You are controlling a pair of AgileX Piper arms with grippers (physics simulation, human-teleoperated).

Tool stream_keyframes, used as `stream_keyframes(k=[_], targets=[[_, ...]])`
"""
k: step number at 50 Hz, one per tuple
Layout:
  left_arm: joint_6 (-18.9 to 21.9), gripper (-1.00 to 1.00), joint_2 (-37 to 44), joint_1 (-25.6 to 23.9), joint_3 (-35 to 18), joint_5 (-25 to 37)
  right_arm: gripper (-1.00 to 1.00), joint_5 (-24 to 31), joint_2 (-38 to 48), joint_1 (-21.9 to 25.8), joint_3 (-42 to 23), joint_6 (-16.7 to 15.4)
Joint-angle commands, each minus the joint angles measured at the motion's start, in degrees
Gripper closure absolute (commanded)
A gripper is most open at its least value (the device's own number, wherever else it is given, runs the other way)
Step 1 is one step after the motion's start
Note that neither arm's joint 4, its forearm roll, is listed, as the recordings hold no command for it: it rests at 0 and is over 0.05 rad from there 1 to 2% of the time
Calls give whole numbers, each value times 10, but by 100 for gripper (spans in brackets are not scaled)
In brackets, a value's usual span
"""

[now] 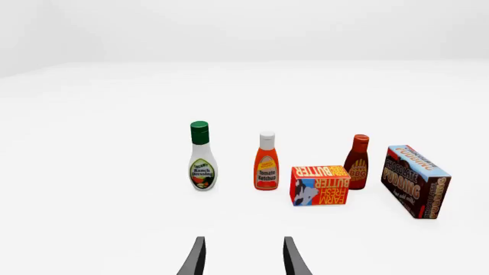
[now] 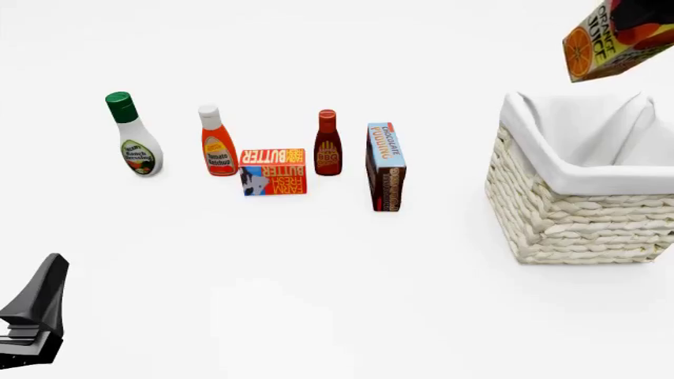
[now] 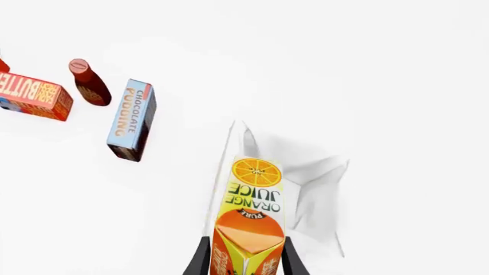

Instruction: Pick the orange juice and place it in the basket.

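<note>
The orange juice [image 2: 608, 46], an orange and yellow carton, hangs tilted in the air at the top right of the front view, above the far right side of the basket [image 2: 574, 213]. My right gripper [image 3: 246, 253] is shut on the carton's gable end, with one dark finger on each side. In the right wrist view the orange juice [image 3: 252, 200] points down toward the basket's white cloth lining [image 3: 317, 175]. My left gripper [image 1: 243, 259] is open and holds nothing. It stays low at the near left of the table [image 2: 37, 316], far from the basket.
A row of groceries stands left of the basket: a ranch dressing bottle [image 2: 134, 136], a ketchup bottle [image 2: 217, 142], a butter box [image 2: 273, 171], a dark sauce bottle [image 2: 327, 144] and a chocolate pudding box [image 2: 384, 166].
</note>
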Motion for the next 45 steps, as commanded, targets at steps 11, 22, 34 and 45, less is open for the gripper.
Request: stream_keyframes(k=[11, 22, 34, 45], targets=[[0, -100, 0, 0, 0, 0, 100, 0, -14, -39, 13, 17], [0, -100, 0, 0, 0, 0, 100, 0, -13, -74, 26, 6], [0, -100, 0, 0, 0, 0, 100, 0, -3, -80, 23, 15], [0, -100, 0, 0, 0, 0, 100, 0, 3, -77, 29, 38]])
